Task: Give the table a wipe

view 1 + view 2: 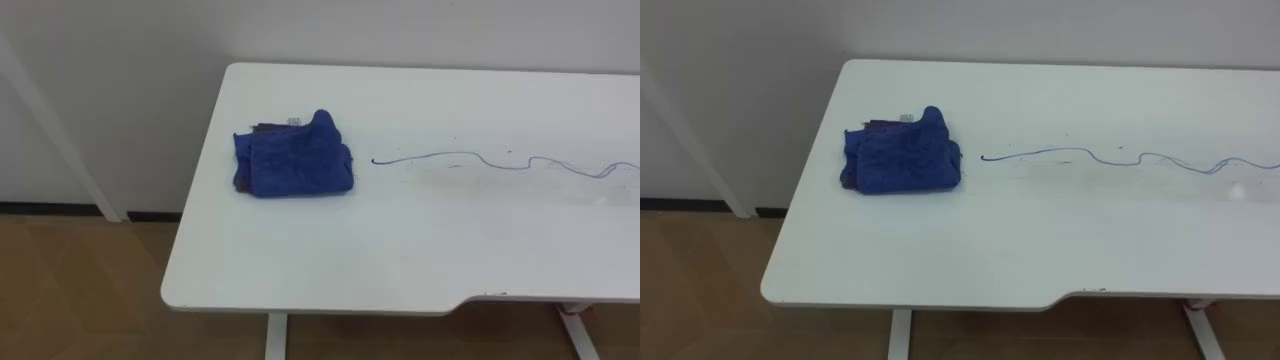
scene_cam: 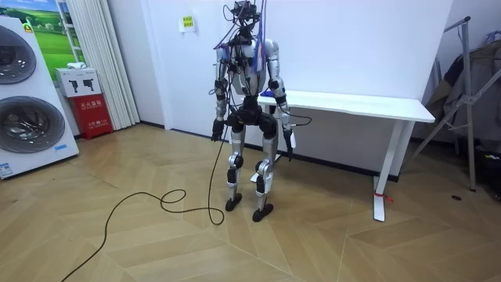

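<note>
A folded blue cloth (image 1: 293, 160) lies on the white table (image 1: 400, 260) near its left end. A thin blue pen line (image 1: 480, 159) wavers from just right of the cloth across the top to the right edge of the eye views. In the room view I stand on the wood floor in front of the table's (image 2: 368, 104) left end, both arms hanging down. My left hand (image 2: 215, 133) hangs at my side on the room view's left. My right hand (image 2: 291, 146) hangs by the table edge. Neither hand touches the cloth.
A white slanted strip of trim shows left of the table on the wall. The table's front edge has a shallow cut-out at the right. In the room view there is a washing machine (image 2: 23, 94), a red box (image 2: 92, 110) and a metal rack (image 2: 470, 94).
</note>
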Tool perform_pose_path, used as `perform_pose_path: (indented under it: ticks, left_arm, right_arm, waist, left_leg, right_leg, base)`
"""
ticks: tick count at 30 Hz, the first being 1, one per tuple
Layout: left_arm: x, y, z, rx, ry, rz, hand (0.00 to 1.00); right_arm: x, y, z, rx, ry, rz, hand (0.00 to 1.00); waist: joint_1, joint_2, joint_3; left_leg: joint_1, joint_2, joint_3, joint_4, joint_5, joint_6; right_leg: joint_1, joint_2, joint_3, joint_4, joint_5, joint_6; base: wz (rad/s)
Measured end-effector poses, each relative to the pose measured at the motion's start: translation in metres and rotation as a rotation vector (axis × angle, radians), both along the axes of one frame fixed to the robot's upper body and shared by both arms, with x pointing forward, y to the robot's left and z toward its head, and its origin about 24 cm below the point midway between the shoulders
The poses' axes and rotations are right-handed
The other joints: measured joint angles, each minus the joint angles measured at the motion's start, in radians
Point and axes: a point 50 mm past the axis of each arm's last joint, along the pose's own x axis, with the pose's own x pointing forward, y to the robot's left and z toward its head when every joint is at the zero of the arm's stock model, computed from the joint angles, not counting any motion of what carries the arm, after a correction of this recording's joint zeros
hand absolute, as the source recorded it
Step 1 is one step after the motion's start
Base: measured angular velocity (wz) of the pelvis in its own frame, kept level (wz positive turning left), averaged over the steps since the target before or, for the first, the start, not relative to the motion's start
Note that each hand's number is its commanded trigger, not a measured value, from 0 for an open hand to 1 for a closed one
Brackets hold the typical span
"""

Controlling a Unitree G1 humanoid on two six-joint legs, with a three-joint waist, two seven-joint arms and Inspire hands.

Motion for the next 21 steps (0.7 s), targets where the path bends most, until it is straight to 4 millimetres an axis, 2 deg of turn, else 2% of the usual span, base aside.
perform_pose_path:
  ticks: [21]
  left_arm:
    - [-0.0014,-0.0007,-0.0003,-0.001,0.005,0.002,0.0]
  right_arm:
    - [-0.0019,0.0005,-0.0003,0.004,0.003,-0.043,0.0]
  waist:
    - [0.003,0.003,0.0004]
  left_leg:
    - [0.001,0.001,0.001,-0.002,-0.001,0.002]
  right_leg:
    - [0.0,0.002,0.005,0.001,0.0,0.0]
  base:
    - [0.0]
